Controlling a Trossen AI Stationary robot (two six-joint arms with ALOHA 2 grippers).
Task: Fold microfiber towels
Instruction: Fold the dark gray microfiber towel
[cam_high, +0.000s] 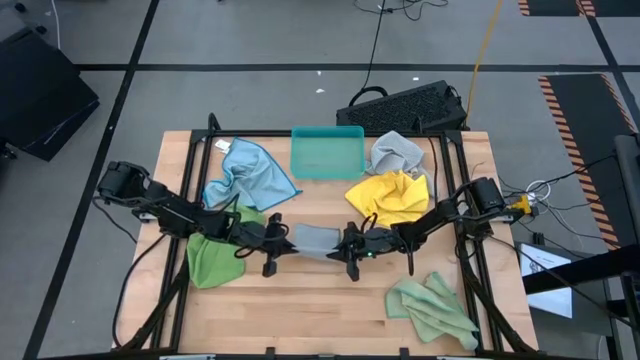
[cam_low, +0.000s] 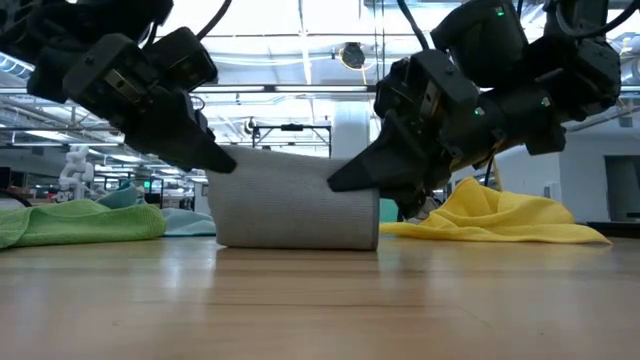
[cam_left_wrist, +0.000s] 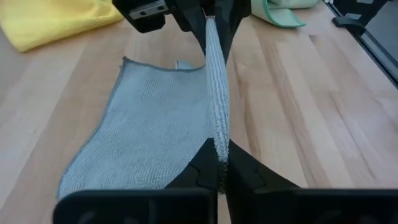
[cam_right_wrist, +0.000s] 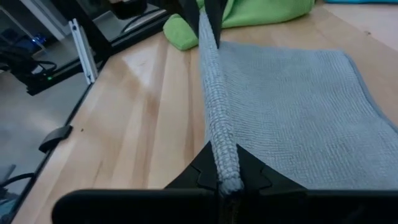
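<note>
You have one towel (cam_high: 312, 239) mid-table between left gripper (cam_high: 278, 243) and right gripper (cam_high: 345, 243) (each pinching an edge), tray (cam_high: 327, 152) behind.

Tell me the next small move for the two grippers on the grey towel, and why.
Probably open the left gripper to let go of its end of the pinched edge, while the right gripper keeps hold. The left gripper and right gripper are each shut on one end of the grey towel's raised edge, stretched taut between them, while the rest lies flat on the table.
</note>
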